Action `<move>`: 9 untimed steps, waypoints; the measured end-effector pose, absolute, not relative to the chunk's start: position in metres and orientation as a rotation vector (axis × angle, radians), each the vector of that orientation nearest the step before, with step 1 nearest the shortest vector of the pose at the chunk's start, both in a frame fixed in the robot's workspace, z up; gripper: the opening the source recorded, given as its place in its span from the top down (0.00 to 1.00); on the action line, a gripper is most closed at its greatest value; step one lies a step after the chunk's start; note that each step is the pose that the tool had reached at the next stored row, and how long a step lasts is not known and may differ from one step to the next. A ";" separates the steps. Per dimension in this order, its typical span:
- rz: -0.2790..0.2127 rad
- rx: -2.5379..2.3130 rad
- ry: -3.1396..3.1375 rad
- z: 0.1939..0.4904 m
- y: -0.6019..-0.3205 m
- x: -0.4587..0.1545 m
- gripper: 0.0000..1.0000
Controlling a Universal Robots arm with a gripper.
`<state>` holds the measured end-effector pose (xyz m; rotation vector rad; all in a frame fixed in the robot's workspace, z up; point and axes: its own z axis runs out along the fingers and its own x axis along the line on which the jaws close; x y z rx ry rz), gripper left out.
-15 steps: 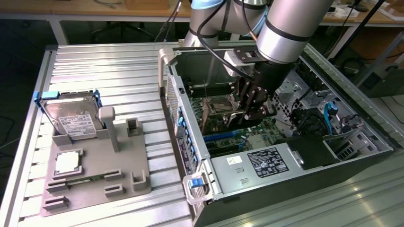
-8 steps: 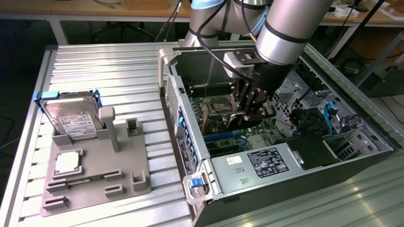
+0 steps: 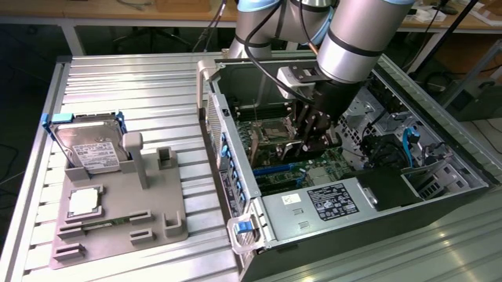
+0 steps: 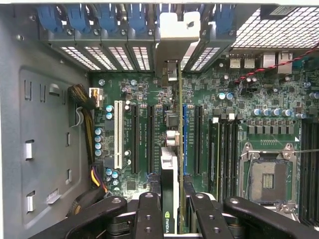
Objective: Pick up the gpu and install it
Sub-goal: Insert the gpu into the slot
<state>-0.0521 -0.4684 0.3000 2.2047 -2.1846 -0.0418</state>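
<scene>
Gpu [image 4: 169, 164] sits edge-on, clamped in the claw [image 4: 172, 201], hanging just above the motherboard [image 4: 149, 99] slots — keep it upright, its bracket lined with the rear opening beyond the fingertips.

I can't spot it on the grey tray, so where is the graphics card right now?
The gpu is gripped edge-on between the robot's fingers, inside the open computer case on the exterior view's right, just above the motherboard's expansion slots.

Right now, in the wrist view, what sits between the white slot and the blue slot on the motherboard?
Two black slots lie there, and the gpu, shut in the gripper, hangs edge-on above that stretch of motherboard.
</scene>
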 end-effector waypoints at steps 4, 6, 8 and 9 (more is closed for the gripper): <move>-0.042 2.205 -2.185 0.298 -0.468 -0.052 0.73; -0.042 2.205 -2.185 0.297 -0.468 -0.052 0.73; -0.042 2.205 -2.185 0.297 -0.468 -0.052 0.73; -0.042 2.205 -2.185 0.296 -0.468 -0.052 0.73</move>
